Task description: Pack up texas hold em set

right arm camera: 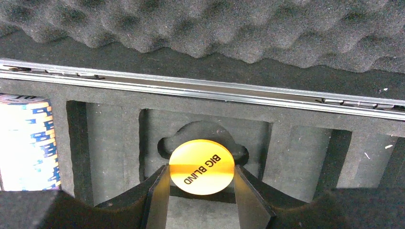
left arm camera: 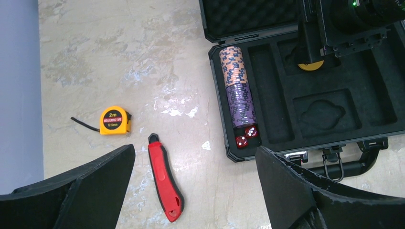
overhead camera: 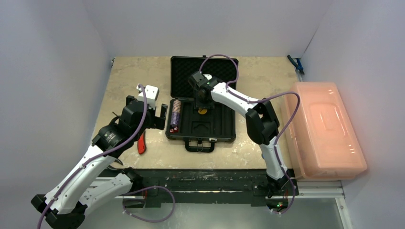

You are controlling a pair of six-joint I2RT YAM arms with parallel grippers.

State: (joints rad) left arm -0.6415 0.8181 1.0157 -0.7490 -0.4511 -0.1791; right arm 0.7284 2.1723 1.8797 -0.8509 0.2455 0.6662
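My left tool hangs wide open over the tabletop, a mottled beige stone pattern, and grips nothing. Below it is one yellow tape measure, squarish with rounded corners, a black tab sticking out. Just right of that lies one red-handled knife, long and slim with a black tip, flat on the tabletop.

On to the black briefcase, open near the middle of the tabletop: hard shell, black foam tray cut into slots. The leftmost slot holds one row of chips lying on edge, ribbed, peach-and-blue at the far end and purple at the near end, too many to count. At the near end of that row sit two red dice, glossy with white pips, side by side. There's one handle on the near edge, and the lid is lined with bumpy egg-crate foam.

Now my right tool: half closed, two fingers pinching one yellow disc by the rim. It's smooth, round and printed BIG BLIND, right at a rounded recess in the tray. Far right stands one translucent pink bin, plastic, lidded.
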